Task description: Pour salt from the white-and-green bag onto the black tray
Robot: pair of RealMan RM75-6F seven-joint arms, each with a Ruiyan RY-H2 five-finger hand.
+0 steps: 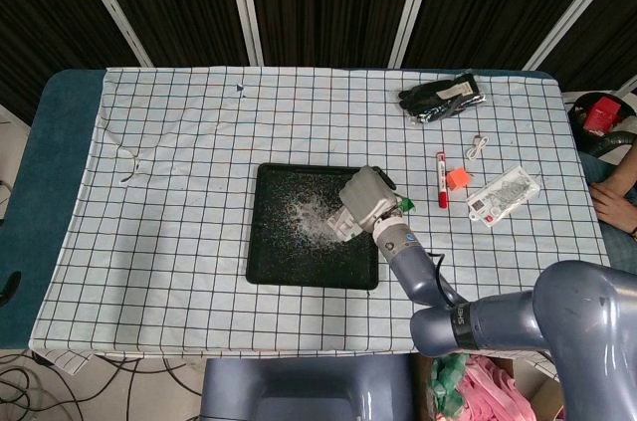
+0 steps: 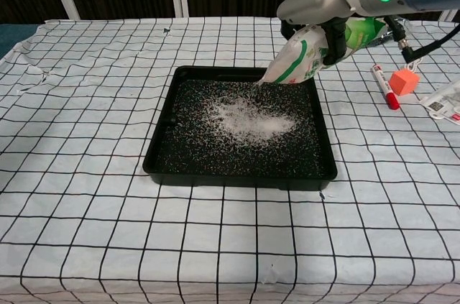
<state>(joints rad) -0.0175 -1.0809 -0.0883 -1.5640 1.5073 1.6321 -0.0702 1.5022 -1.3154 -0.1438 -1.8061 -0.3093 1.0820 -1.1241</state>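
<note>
Right hand grips white-and-green bag, fingers wrapped round its middle, bag tipped mouth-down over far right corner of black tray. Chest view shows bag's print and salt pile heaped mid-tray. Head view: hand hides most of bag, only green corner and white mouth end peeking out. Red marker, orange block right of tray. Black gloves at far edge, partly seen in chest view too. Left hand just shows at head view's left edge.

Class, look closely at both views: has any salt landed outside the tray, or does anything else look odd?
No salt shows on the cloth. It lies in a heap inside the tray, where the right hand tips the bag. Nothing stands out.
</note>
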